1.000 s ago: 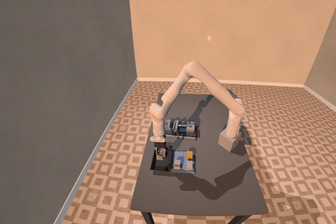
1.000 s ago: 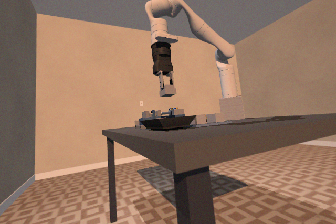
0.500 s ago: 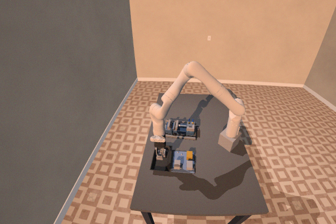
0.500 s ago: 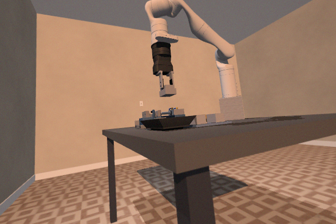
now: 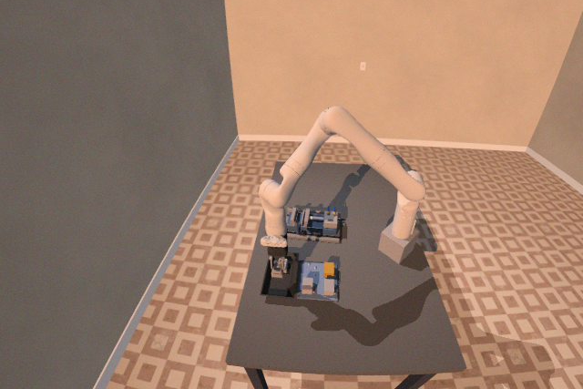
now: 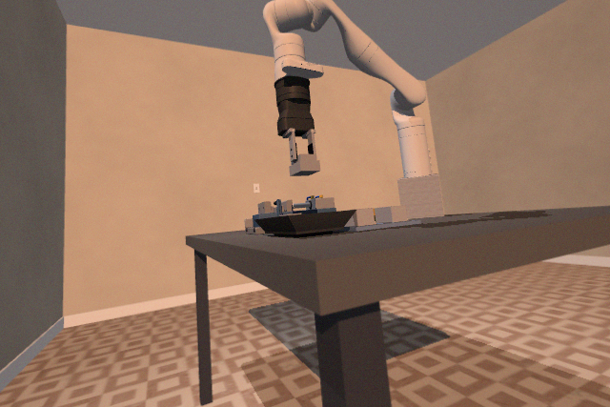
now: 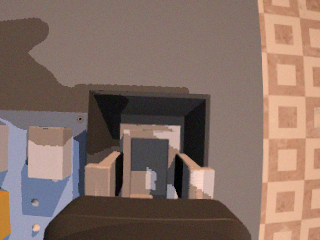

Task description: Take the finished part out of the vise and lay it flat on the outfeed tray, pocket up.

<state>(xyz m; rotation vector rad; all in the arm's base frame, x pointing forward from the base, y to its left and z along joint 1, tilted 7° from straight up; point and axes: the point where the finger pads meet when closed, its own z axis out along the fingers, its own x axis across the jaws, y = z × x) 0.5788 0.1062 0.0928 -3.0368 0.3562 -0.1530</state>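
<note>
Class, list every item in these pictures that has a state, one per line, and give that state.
Dark two-finger claw: shut on the part, high above the tray.
Pale grey block part: held, airborne, out of the vise.
Blue-and-grey vise: no part between its jaws.
Dark outfeed tray: holds nothing on its floor yet.

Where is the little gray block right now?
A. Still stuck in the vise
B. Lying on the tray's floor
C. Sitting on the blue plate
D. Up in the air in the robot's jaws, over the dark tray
D: in the exterior view the gripper is shut on the gray block, which hangs well above the dark tray, touching neither it nor the vise.
</note>
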